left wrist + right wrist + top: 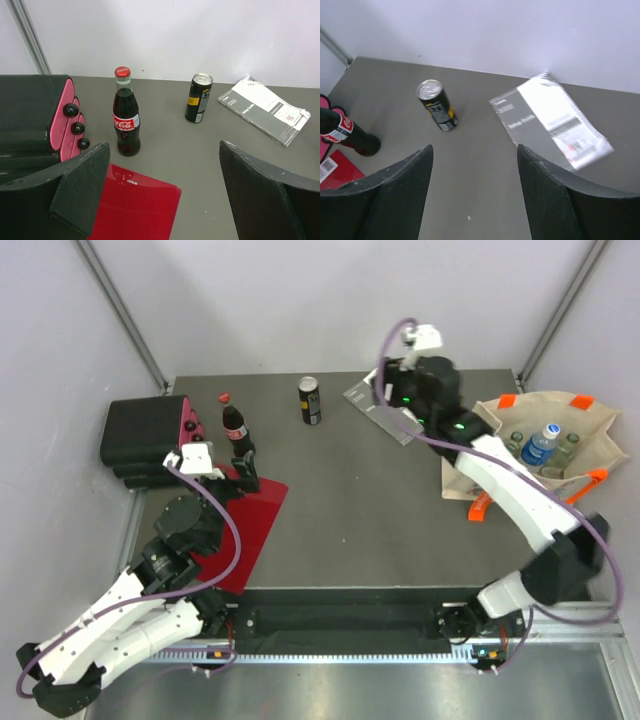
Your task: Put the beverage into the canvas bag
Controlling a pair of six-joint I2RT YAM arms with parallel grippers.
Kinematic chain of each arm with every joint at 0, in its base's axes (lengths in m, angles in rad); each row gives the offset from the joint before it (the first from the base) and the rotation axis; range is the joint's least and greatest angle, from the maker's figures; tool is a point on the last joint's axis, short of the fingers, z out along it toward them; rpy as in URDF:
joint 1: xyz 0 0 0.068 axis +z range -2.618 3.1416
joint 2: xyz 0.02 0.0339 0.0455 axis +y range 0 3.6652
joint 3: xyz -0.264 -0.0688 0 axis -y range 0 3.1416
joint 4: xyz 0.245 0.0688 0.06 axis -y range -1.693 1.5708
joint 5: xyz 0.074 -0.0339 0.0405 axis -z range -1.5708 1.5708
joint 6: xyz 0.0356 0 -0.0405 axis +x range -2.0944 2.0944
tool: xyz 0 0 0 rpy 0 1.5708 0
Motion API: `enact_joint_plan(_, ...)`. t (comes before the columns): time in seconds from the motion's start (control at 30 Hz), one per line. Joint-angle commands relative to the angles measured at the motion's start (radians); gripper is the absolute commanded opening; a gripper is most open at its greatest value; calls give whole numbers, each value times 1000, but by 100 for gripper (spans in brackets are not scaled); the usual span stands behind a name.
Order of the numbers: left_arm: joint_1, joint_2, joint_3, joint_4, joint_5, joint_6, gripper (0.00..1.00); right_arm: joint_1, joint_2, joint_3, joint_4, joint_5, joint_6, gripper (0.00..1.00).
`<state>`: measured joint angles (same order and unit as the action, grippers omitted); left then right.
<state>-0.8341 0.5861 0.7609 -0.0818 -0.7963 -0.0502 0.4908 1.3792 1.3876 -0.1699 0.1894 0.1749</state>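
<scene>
Two beverages stand on the table: a cola bottle (pixel 236 430) (pixel 126 122) (pixel 347 136) with a red cap at the back left, and a black and yellow can (pixel 311 400) (pixel 199 99) (pixel 436 105) at the back middle. The beige canvas bag (pixel 605 430) with orange handles lies at the right, with a blue-capped water bottle (pixel 541 444) and other bottles inside. My right gripper (pixel 388 390) (pixel 475 165) hovers open and empty over the table, right of the can. My left gripper (pixel 240 468) (pixel 162 170) is open wide and empty, just in front of the cola bottle.
A flat grey packet (pixel 362 397) (pixel 265 112) (pixel 555 120) lies at the back beside my right gripper. A red folder (pixel 250 530) (pixel 135 205) lies under my left gripper. A black case with a pink side (pixel 145 430) (pixel 35 115) sits at the far left.
</scene>
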Motion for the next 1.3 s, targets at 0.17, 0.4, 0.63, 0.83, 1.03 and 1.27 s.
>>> enact_joint_plan(0.17,-2,-5,-8,43,5,1,94,126,498,329,312,-40,-146,87)
enact_joint_plan(0.4,-2,6,-9,43,9,1,94,147,811,579,427,-70,-169,99)
enact_joint_plan(0.63,-2,15,-12,50,2,7,94,149,991,698,527,-105,-199,99)
enact_joint_plan(0.83,-2,27,-14,54,3,10,94,149,1087,772,524,-87,-203,98)
enact_joint_plan(1.03,-2,35,-15,57,2,13,94,149,1123,784,492,-71,-206,92)
enact_joint_plan(1.27,-2,37,-15,57,0,12,94,149,1106,751,484,-67,-224,59)
